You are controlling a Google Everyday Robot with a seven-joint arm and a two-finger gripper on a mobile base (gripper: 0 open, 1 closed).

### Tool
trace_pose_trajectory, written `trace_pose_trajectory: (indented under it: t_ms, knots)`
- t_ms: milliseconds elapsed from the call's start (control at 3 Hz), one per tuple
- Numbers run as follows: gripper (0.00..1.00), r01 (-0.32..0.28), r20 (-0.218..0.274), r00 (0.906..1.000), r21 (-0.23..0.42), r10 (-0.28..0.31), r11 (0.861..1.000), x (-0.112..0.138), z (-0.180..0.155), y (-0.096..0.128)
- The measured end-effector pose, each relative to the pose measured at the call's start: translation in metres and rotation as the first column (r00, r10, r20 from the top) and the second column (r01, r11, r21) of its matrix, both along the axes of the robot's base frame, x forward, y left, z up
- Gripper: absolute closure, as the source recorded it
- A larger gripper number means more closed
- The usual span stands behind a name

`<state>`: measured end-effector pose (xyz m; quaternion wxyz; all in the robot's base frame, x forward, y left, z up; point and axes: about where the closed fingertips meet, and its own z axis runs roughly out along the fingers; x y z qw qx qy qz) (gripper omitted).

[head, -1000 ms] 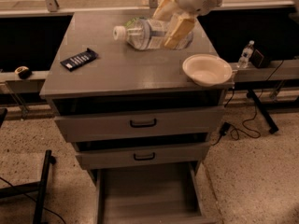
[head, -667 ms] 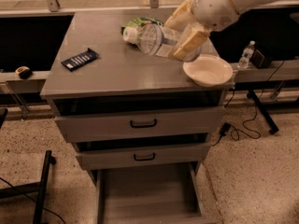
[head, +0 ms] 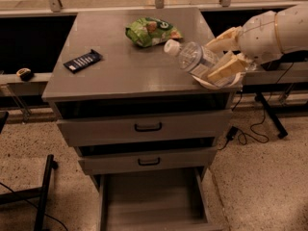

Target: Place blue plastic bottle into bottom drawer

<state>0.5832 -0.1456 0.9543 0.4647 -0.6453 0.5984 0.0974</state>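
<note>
White bulbous arm (head: 281,30) with cream-fingered claw (head: 215,57) above the cabinet's (head: 120,76) right edge.

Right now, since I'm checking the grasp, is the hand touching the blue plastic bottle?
Touching. The camera view shows the hand with its fingers pressed on both sides of the blue plastic bottle, holding it tilted above the cabinet top.

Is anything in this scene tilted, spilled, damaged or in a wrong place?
Nothing looks spilled or damaged. The blue plastic bottle is tilted, cap toward upper left, only because the hand grips it over the right edge of the cabinet. The bottom drawer stands pulled open, as the task needs.
</note>
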Motion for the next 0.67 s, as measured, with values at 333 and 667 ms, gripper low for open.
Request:
trace_pose_trajectory:
  t_ms: [333, 667]
  knots:
    - [1.0, -0.037, -0.005, 0.9993, 0.045, 0.038, 0.998, 0.002, -0.011, 0.017]
    - [1.0, 0.002, -0.028, 0.9996, 0.15, 0.002, 0.989, -0.022, -0.037, -0.003]
